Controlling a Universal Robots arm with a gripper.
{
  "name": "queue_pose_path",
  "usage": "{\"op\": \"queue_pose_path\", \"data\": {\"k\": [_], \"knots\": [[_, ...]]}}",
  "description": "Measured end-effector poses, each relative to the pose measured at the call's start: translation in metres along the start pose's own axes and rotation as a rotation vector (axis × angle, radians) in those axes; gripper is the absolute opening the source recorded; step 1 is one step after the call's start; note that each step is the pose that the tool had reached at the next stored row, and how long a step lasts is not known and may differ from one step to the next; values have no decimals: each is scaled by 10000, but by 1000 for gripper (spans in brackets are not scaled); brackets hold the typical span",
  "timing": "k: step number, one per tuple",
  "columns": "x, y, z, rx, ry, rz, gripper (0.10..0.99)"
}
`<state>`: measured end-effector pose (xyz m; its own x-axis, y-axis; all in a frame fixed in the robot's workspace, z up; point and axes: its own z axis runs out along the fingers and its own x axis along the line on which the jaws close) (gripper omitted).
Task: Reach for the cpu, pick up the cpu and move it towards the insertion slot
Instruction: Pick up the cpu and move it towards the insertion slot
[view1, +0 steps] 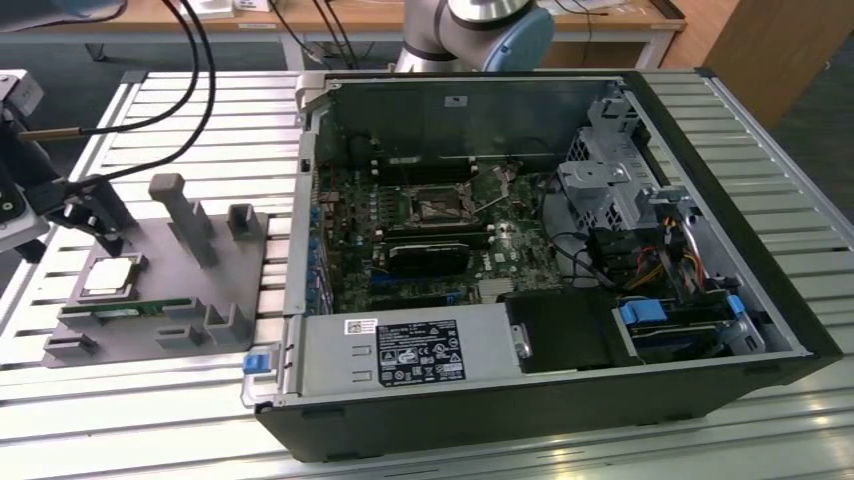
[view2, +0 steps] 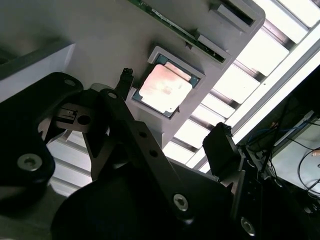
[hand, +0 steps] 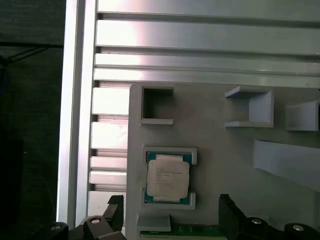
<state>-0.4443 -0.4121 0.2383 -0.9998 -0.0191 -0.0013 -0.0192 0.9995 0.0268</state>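
Cpu (hand: 167, 178) is lying flat in a recess of the grey holder (hand: 225, 160) on the worktop (view1: 160, 110), tool (hand: 170, 200) hovering near it, fingers spread, not touching; shiny silver square top, greenish edge

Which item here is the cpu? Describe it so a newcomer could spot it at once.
On the exterior view's left of the open computer case lies a grey fixture plate. In a shallow square nest on it sits the cpu: flat, square, silver-topped, unlike the long thin green memory stick beside it.
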Motion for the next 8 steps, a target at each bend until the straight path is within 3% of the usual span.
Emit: {"op": "queue_pose_path", "data": {"k": [8], "knots": [[0, -3, 67, 17, 1, 0, 839]]}}
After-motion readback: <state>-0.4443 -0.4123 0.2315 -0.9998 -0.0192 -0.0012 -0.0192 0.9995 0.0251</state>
